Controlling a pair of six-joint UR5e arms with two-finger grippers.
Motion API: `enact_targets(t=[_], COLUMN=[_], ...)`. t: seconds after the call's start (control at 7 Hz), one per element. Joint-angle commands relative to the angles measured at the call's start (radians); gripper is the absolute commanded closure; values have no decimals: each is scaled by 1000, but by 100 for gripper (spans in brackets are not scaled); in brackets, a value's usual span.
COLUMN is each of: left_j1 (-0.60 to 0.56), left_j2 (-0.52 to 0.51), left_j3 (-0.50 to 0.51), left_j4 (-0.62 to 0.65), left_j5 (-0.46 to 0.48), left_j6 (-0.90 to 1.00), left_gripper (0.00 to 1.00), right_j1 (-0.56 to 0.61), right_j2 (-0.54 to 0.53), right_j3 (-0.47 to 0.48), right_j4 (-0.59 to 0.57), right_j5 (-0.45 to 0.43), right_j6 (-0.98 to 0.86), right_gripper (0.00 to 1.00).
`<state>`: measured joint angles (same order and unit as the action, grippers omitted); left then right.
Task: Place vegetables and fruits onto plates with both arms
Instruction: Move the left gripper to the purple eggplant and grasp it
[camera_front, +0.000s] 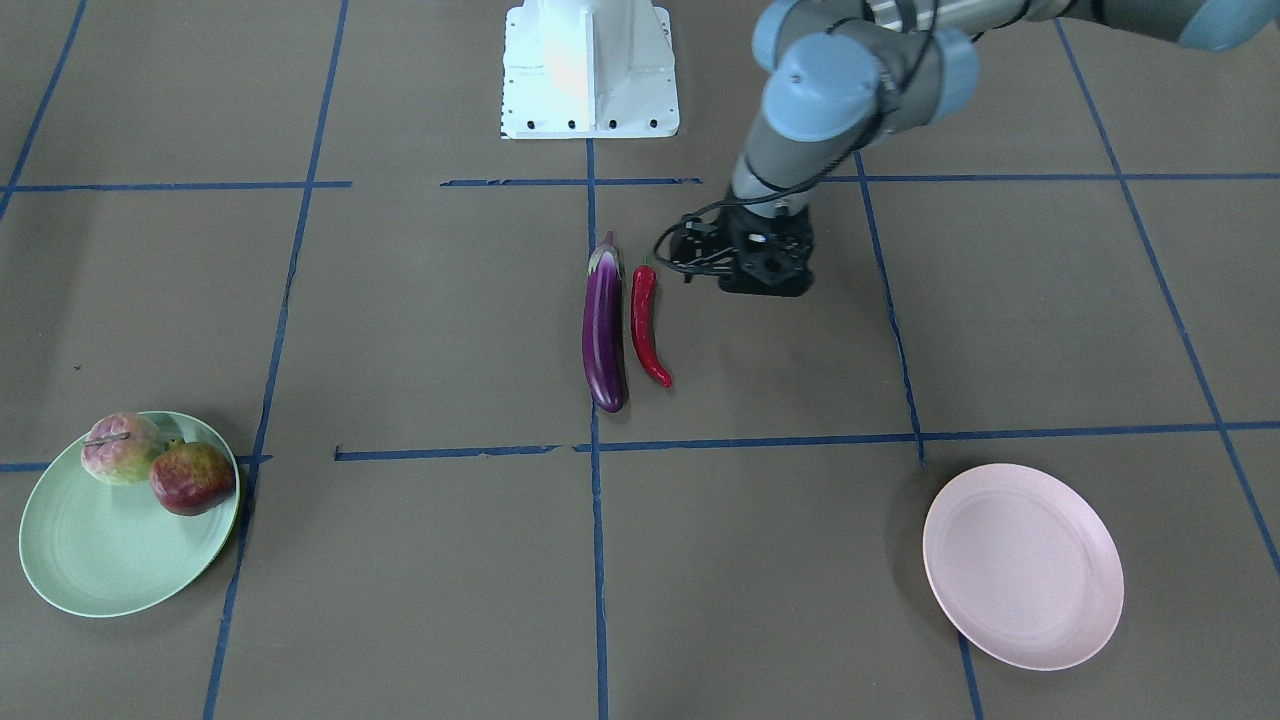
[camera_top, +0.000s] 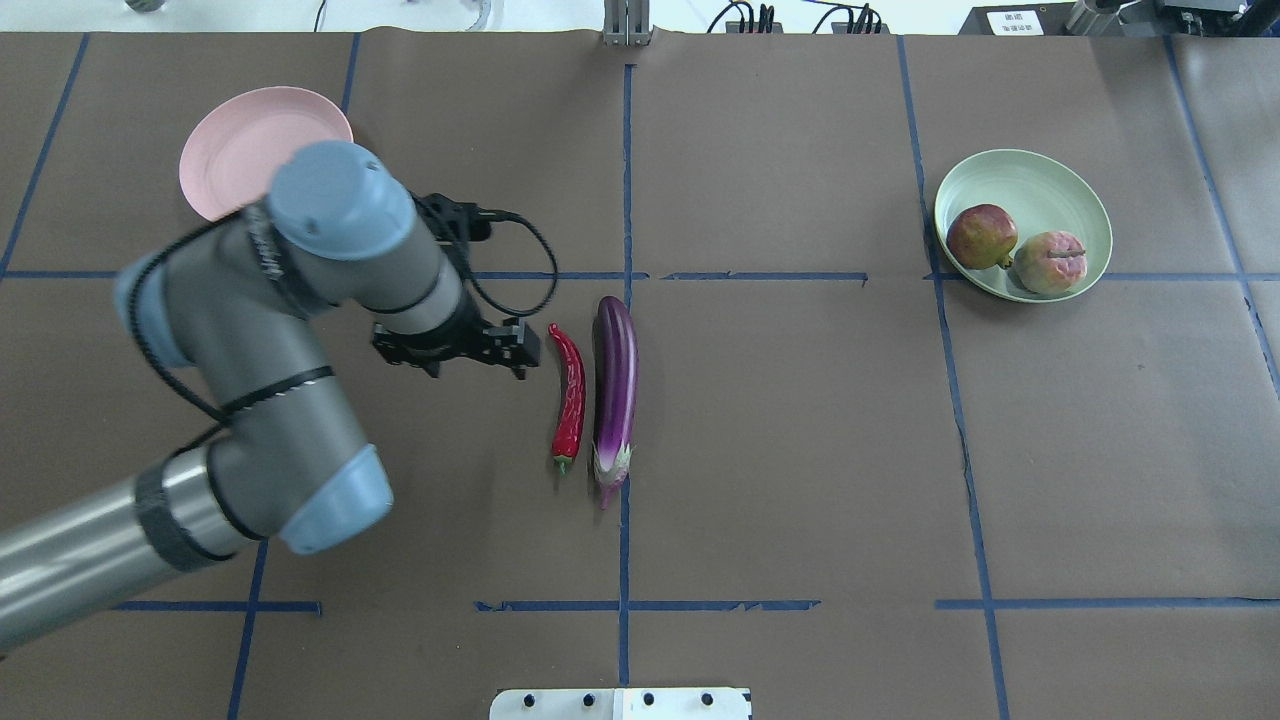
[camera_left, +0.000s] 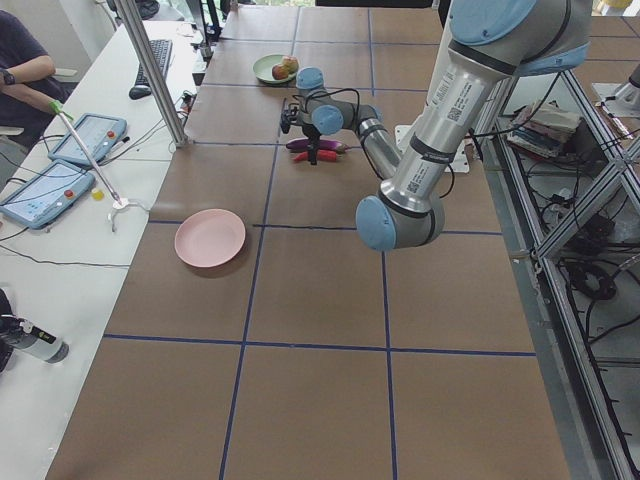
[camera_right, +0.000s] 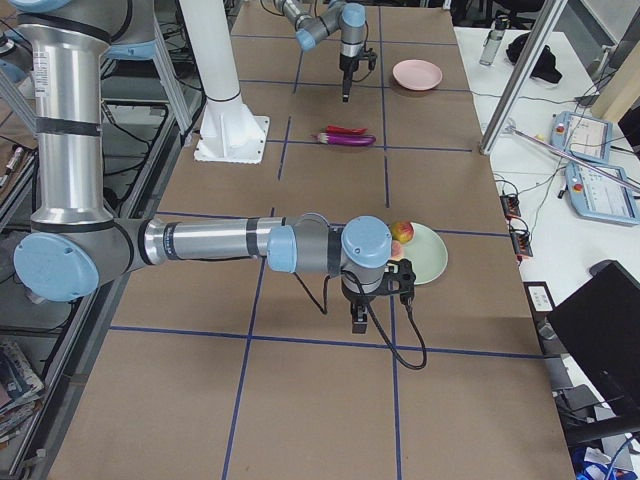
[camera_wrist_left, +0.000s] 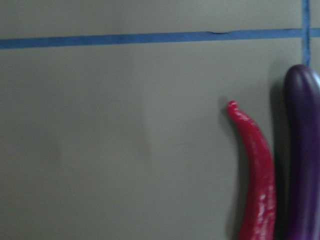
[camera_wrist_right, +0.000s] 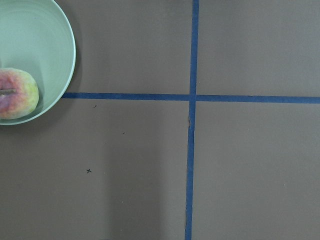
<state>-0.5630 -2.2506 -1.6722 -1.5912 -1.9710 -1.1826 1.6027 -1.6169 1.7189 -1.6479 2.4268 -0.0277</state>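
Observation:
The purple eggplant and the red chili pepper lie side by side on the table's middle, also in the overhead view as eggplant and chili. My left gripper points down just beside the chili, apart from it and empty; it is wide open. The pink-and-green fruit and the pomegranate-like fruit sit on the mint green plate. The pink plate holds nothing. My right gripper hovers near the green plate; it is wide open.
The white bolted base block stands at the robot's edge of the table. Blue tape lines grid the brown table cover. Tablets and cables lie on a side bench, where an operator sits.

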Motion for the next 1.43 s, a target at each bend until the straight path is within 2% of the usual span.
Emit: enact_targets(t=[0.0,0.57,1.0,1.29], left_j1=[103,103,115,100], left_j2=[-278,-271,-232,-234], left_j3=[299,331,353,341], left_j4=[-12,-16,-76,-79], left_j5=[161,161,161,159], left_j6=[-140,-123,-121,-117], left_gripper=[0,1,9,94], right_j1=[-1,-3,-1,-3], right_j2=[2,2,3,6], right_j3=[-1,1,1,1], right_j4=[0,0,0,0], right_j5=[0,0,0,0], right_j6=[-1,-3,-3,-3], right_gripper=[0,0,0,0])
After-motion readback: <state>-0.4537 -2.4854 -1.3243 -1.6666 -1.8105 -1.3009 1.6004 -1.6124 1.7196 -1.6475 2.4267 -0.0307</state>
